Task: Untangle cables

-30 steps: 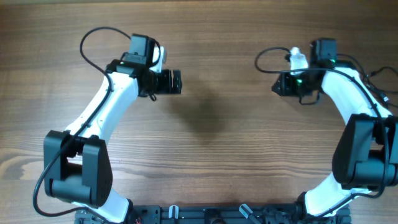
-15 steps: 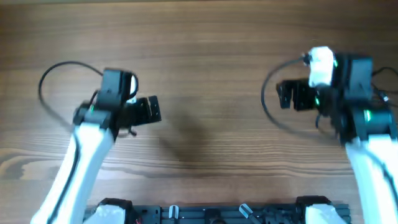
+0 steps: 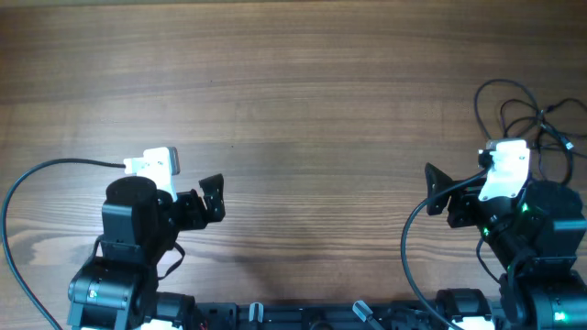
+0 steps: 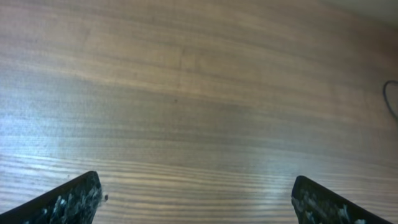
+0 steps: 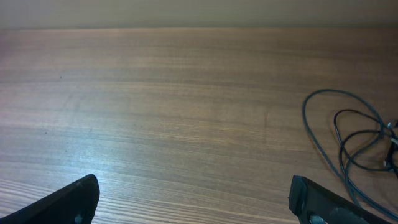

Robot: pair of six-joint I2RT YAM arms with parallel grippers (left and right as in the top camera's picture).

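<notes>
Jaws gape wide and empty on left gripper and right gripper; your cables loop at the right edge, nearer the right one.

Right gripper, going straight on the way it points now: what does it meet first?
Likely only bare table; the right gripper points past the cables, which lie off to its right. Depth is unclear.

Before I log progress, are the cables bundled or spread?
Spread: the cables lie in loose, crossing loops at far right, untouched.
</notes>
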